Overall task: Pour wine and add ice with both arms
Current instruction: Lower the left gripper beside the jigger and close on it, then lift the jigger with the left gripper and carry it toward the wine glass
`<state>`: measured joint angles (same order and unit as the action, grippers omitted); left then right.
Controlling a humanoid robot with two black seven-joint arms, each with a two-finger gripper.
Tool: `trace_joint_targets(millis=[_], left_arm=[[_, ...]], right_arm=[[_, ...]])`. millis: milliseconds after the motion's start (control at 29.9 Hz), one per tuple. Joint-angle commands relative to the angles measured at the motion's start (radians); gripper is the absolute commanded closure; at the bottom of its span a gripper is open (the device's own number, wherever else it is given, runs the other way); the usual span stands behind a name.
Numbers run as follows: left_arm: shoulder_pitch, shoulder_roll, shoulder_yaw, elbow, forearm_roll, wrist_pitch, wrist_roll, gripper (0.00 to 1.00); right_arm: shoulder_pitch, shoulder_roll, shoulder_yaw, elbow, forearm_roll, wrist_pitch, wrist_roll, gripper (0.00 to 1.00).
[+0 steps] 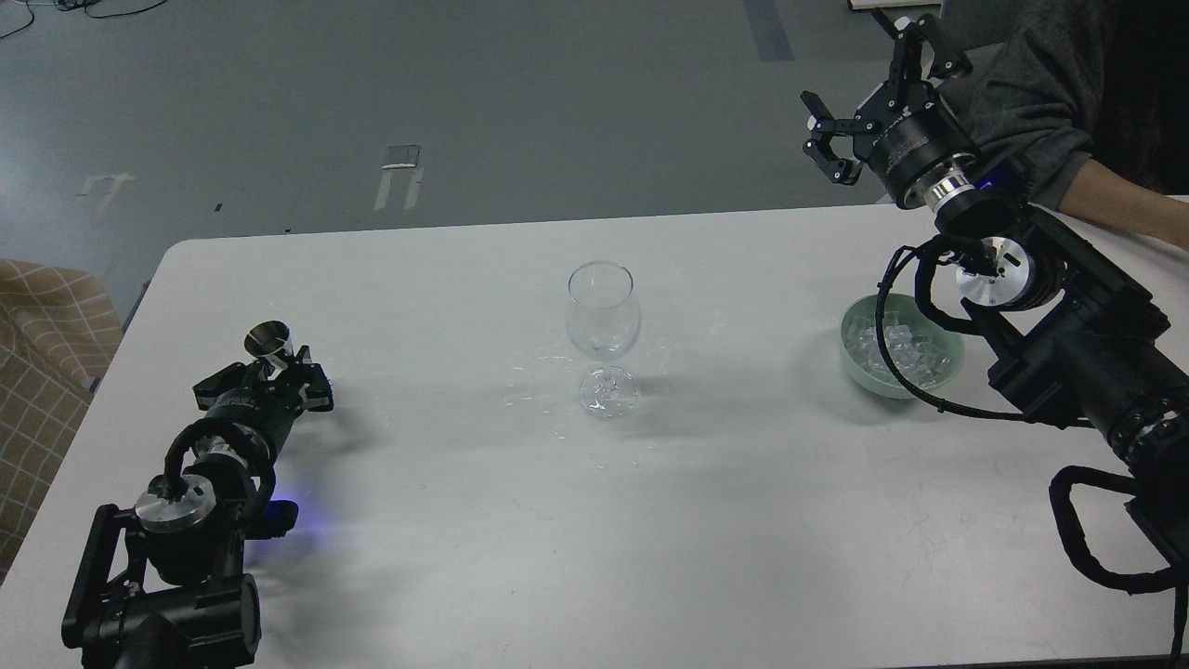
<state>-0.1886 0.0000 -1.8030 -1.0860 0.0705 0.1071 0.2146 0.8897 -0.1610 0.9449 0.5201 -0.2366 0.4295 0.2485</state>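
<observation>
A clear stemmed wine glass (604,314) stands upright mid-table and looks empty. A small metal jigger (268,342) stands at the left, and my left gripper (271,373) is closed around its lower part. I cannot see any wine in it. A pale green bowl (856,358) at the right holds several clear ice cubes (906,346). My right gripper (871,93) is open and empty, raised above the table's far right edge, beyond the bowl and close to a grey sleeve.
A person's grey-sleeved arm (1050,102) rests on the table's far right corner, just behind my right gripper. Small clear spills (534,386) lie around the glass foot. A checked fabric seat (46,325) stands off the left table edge.
</observation>
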Motion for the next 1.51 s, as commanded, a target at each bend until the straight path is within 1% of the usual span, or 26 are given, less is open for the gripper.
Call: trace_joint_targets(millis=[0, 134, 335, 535, 669, 870, 971, 1037, 1171, 1305, 1473], left_arm=[[0.0, 0.0, 0.002, 0.0, 0.002, -0.012, 0.005, 0.95], [0.0, 0.0, -0.002, -0.002, 0.002, -0.014, 0.002, 1.0], [-0.018, 0.0, -0.002, -0.02, -0.001, -0.003, -0.001, 1.0], [-0.068, 0.0, 0.007, -0.072, -0.005, 0.042, 0.005, 1.0], [-0.094, 0.0, 0.04, -0.12, -0.005, 0.068, 0.008, 1.0], [-0.124, 0.0, 0.079, -0.186, -0.005, 0.134, 0.005, 1.0], [-0.124, 0.0, 0.1, -0.224, -0.005, 0.16, 0.005, 1.0], [-0.121, 0.0, 0.137, -0.273, -0.003, 0.192, 0.006, 1.0], [-0.109, 0.0, 0.188, -0.34, -0.003, 0.221, 0.006, 1.0], [-0.088, 0.0, 0.247, -0.437, -0.002, 0.266, 0.006, 1.0], [-0.077, 0.0, 0.3, -0.476, 0.0, 0.279, 0.006, 1.0]], right_arm=[[0.0, 0.0, 0.0, 0.0, 0.0, 0.0, 0.0, 0.0], [0.0, 0.0, 0.0, 0.0, -0.001, 0.0, 0.0, 0.0], [0.0, 0.0, 0.0, 0.0, -0.001, 0.0, 0.0, 0.0], [0.0, 0.0, 0.0, 0.0, 0.0, 0.0, 0.0, 0.0], [0.0, 0.0, 0.0, 0.0, 0.0, 0.0, 0.0, 0.0], [0.0, 0.0, 0.0, 0.0, -0.006, 0.0, 0.0, 0.0], [-0.002, 0.0, -0.001, 0.0, -0.006, 0.0, 0.0, 0.0], [-0.003, 0.0, -0.001, 0.0, -0.006, 0.0, 0.0, 0.0], [-0.008, 0.0, -0.001, 0.0, -0.006, 0.0, 0.0, 0.0], [-0.009, 0.0, -0.001, 0.0, -0.006, 0.0, 0.0, 0.0], [-0.009, 0.0, -0.001, 0.0, -0.007, 0.0, 0.0, 0.0]])
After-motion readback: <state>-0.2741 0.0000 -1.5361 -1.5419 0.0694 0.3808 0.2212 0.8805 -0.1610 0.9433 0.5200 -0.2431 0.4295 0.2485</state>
